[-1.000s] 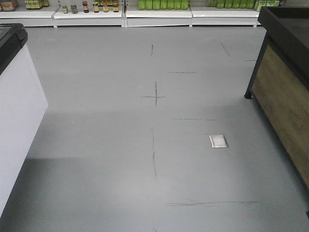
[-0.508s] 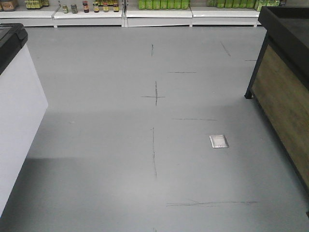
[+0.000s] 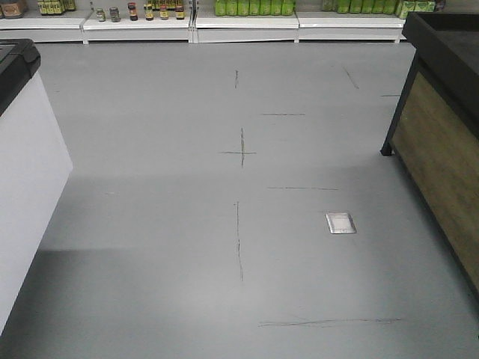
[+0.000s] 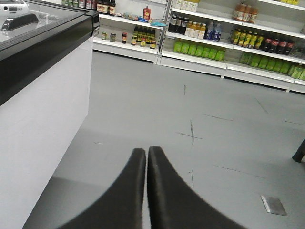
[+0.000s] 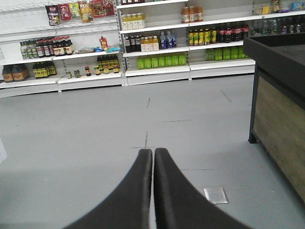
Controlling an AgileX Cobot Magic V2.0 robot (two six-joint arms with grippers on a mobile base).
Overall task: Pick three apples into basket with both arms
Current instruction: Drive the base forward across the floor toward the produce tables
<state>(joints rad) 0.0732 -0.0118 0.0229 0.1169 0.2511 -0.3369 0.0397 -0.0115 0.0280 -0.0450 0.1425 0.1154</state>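
Note:
No apples and no basket show in any view. My left gripper [image 4: 146,150] is shut and empty, its two black fingers pressed together and pointing out over the grey shop floor. My right gripper [image 5: 153,151] is likewise shut and empty over the floor. Neither arm shows in the front view.
A white chest freezer with a black rim [image 3: 22,172] stands at the left, also in the left wrist view [image 4: 43,100]. A black-framed wooden display stand [image 3: 441,142] is at the right. White shelves of bottles and jars [image 3: 239,19] line the far wall. A metal floor plate [image 3: 340,222] lies ahead right.
The floor marks and the metal plate have slid slightly down the front view, and the shelves too. The view has shifted a little forward.

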